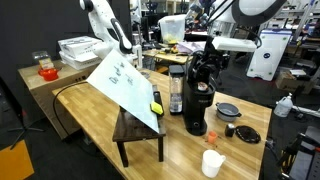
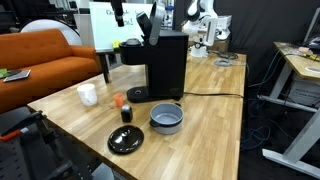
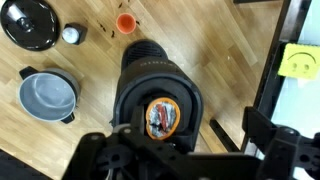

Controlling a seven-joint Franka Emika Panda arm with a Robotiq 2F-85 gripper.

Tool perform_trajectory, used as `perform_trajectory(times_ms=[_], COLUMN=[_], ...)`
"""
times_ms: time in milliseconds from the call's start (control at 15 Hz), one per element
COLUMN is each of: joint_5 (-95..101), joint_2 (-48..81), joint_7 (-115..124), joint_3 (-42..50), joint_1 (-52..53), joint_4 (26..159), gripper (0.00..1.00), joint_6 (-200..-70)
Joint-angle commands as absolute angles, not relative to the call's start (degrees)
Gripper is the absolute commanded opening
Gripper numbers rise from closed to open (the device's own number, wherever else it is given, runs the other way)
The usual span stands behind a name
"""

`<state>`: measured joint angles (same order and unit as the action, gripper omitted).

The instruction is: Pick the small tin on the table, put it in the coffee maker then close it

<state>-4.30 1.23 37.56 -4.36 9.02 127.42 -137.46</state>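
In the wrist view I look straight down on the black coffee maker, whose top stands open. The small tin, with an orange rim and crinkled foil top, sits in its round chamber. My gripper hovers just above it, open wide, with nothing between its fingers. The tin is free of them. An exterior view shows the gripper above the coffee maker on the light wooden table. From the opposite side the tin's foil top still shows in the coffee maker.
A grey pot, a black lid, a small orange cup, a black shaker and a white cup stand around the machine. A clear jar stands beside it. A dark stool holds a leaning white board.
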Motion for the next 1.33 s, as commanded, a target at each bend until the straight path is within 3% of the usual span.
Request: perform_trajectory(times_ms=[0, 800, 1267], joint_5=[-8.05, -7.21, -4.09], joint_2=[-1.41, 0.14, -0.44], joint_7=[38.55, 42.73, 49.51], joint_3=[-5.35, -5.33, -5.67], joint_1=[8.19, 7.88, 8.01], joint_4=[132.83, 135.27, 132.9], gripper=[1.0, 1.0, 1.0], joint_6=[-138.15, -139.32, -151.77])
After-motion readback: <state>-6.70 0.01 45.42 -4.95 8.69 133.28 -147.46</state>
